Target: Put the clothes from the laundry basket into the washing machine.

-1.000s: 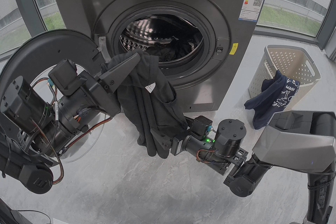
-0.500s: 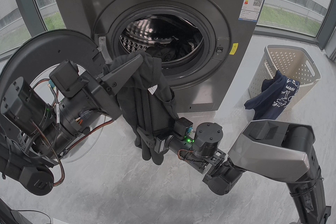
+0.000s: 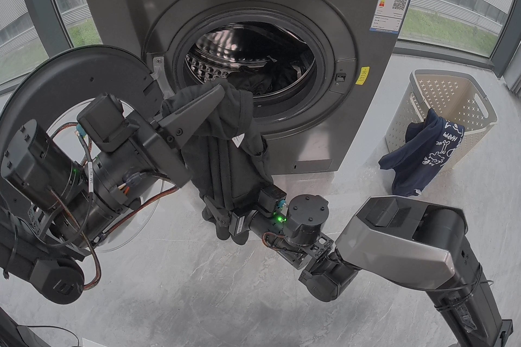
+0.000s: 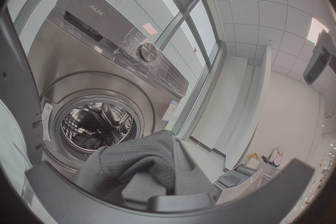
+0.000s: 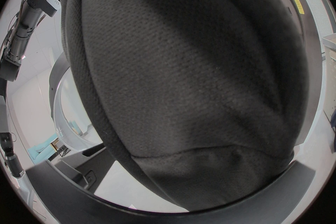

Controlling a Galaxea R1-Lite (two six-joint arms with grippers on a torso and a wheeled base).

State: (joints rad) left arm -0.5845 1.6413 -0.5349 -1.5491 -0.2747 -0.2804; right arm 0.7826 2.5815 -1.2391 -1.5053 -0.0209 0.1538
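Note:
A dark grey garment (image 3: 228, 153) hangs in front of the washing machine (image 3: 347, 39), just below its open drum (image 3: 249, 58). My left gripper (image 3: 209, 96) is shut on the garment's top, level with the drum's lower rim; in the left wrist view the cloth (image 4: 140, 161) bunches over that gripper (image 4: 175, 200). My right gripper (image 3: 220, 220) is open at the garment's lower end, which bulges over it (image 5: 189, 77). The pale laundry basket (image 3: 461, 93) stands on the floor to the right, with a navy garment (image 3: 423, 153) draped over its rim.
The round washer door (image 3: 70, 77) stands swung open to the left, behind my left arm. Dark clothes (image 3: 255, 79) lie inside the drum. Bare grey floor (image 3: 179, 283) stretches in front of the machine. Windows run behind it.
My right arm has swung left and inward under the hanging garment, bunching its lower end. The left gripper has held the top in place. The basket is unchanged.

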